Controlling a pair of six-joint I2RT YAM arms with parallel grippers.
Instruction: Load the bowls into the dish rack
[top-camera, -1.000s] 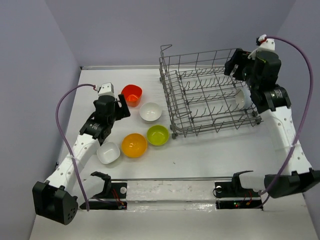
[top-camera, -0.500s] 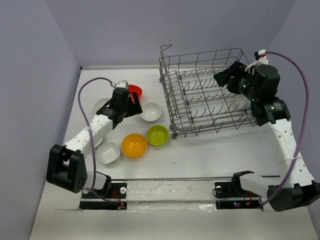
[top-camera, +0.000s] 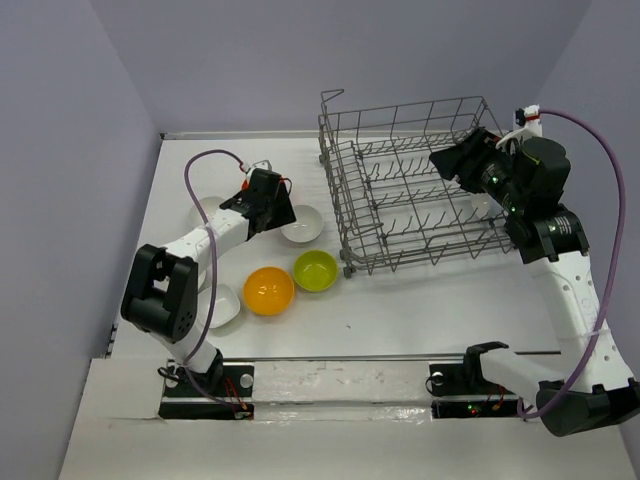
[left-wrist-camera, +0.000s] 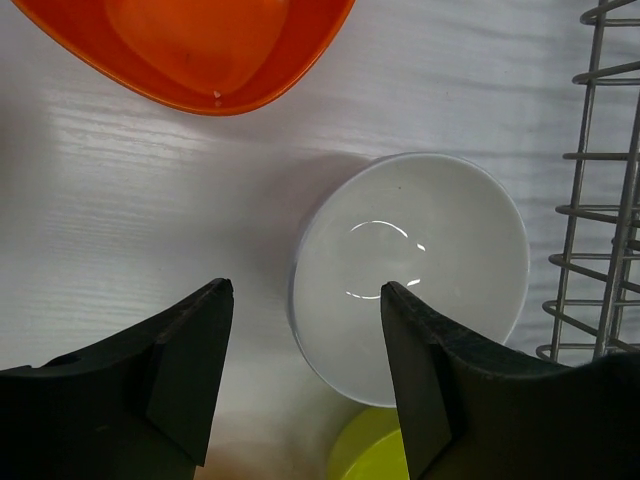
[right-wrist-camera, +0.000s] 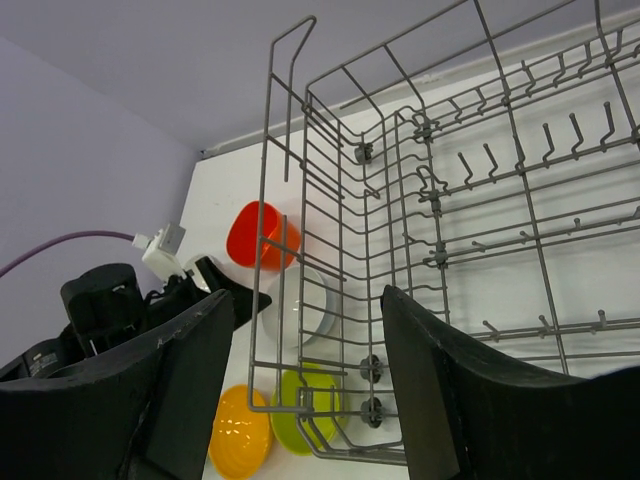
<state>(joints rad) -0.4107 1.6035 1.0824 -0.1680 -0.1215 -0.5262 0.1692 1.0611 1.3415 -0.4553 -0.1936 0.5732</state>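
White bench: left pincer, parted, straddles rim of white bowl, seemingly to pinch it; right pincer, parted and empty, hovers over dish rack.

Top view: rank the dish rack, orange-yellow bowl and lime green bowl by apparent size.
1. dish rack, by far the largest.
2. orange-yellow bowl.
3. lime green bowl, only slightly smaller; those two look nearly alike.

Your two arms match. The left arm and the right arm are white tubular links joined by chunky black motor housings. A purple cable loops in just behind the left pincer. A second cable meets a white plug behind the right pincer. Both pincers have matte black, wedge-shaped fingers.
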